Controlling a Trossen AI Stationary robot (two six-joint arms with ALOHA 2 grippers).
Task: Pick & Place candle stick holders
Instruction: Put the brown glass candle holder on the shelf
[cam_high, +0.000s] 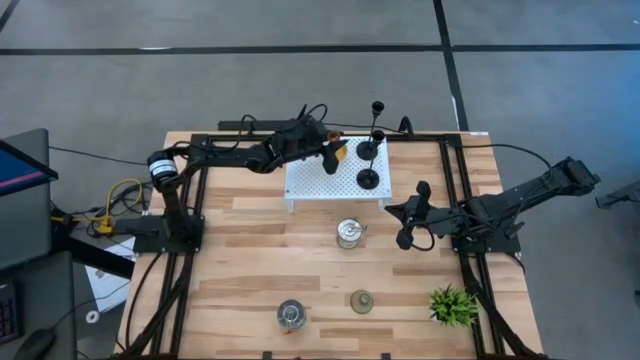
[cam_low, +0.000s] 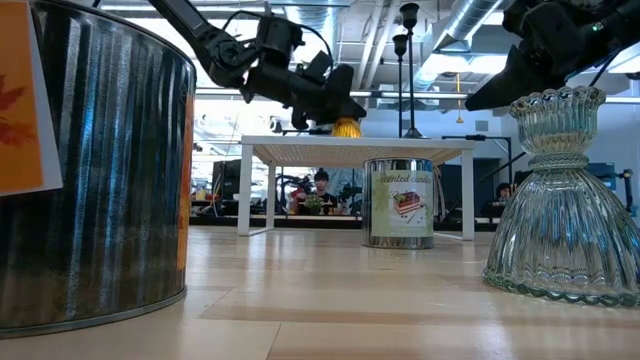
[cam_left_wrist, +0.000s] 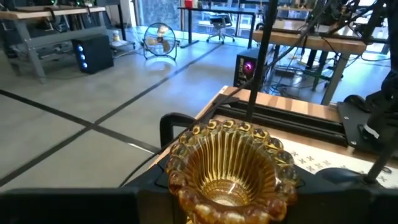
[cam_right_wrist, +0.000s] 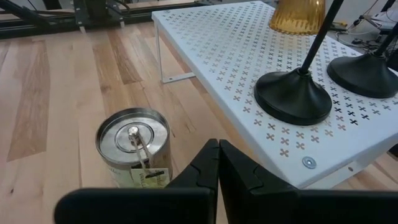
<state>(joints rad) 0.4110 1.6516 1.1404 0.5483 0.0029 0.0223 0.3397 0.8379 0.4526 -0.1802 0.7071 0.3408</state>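
Note:
My left gripper (cam_high: 330, 150) reaches in from the table's left over the white perforated stand (cam_high: 310, 182) and is shut on the amber glass holder (cam_left_wrist: 227, 165), which is also in the low view (cam_low: 346, 127). Two black thin-stemmed holders (cam_high: 369, 150) (cam_high: 369, 179) stand on their round bases on the stand. A silvery jar-like holder (cam_high: 349, 233) sits on the table in front of the stand. Another jar-like holder (cam_high: 291, 315) and a grey-green holder (cam_high: 361, 301) stand near the front edge. My right gripper (cam_right_wrist: 219, 155) hangs shut to the right of the stand, touching nothing. My left gripper holds the amber glass holder, coming at it level from the table's left. The ribbed bowl and beaded rim (cam_left_wrist: 186, 140) show in front of the gripper, but the gripper's own body hides the place of contact. The holder sits close over the stand's far part (cam_low: 346, 127); whether it touches the stand I cannot tell.
A spiky green plant (cam_high: 453, 305) stands at the front right. Black frame rails (cam_high: 470, 200) run along the table's sides. Bare wood lies across the table's middle and left (cam_high: 250, 250).

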